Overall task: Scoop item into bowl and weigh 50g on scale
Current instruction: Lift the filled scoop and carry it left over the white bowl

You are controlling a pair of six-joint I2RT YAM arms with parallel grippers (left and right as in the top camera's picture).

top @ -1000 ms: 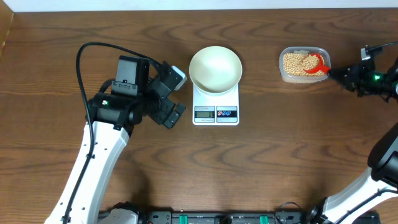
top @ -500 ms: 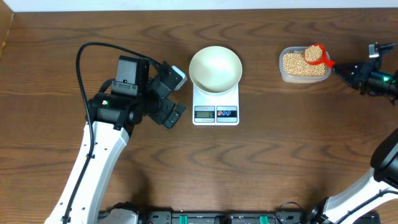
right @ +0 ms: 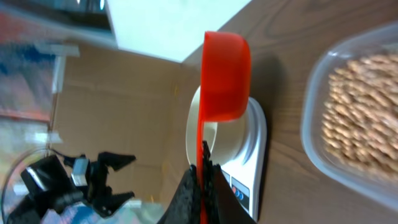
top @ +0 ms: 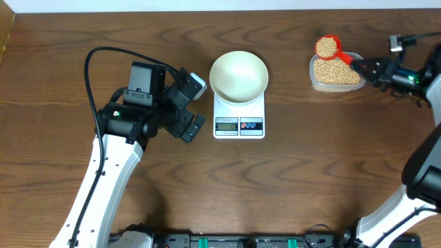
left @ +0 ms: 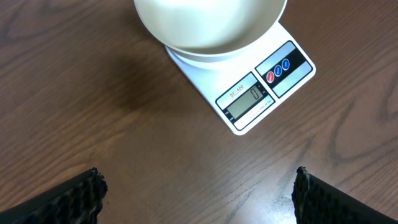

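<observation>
"0" on scale [left: 275, 79] LCD [left: 247, 101]

1. The left arm [top: 103, 186] is clad in a smooth white shell. Black joint housings and a black boxy block are mounted behind the fingers.
2. A black cable [top: 86, 69] is looped out of that block, and a small green light is seen further back from the fingers.
3. The fingers [left: 68, 196] of the left gripper [top: 200, 105] are faced with black, finely knurled pads.
4. The right gripper [top: 364, 66] is black. Its fingers [right: 193, 193] are ridged, and a green light is lit behind them.
5. The right arm [top: 422, 176] is shelled in white.
</observation>
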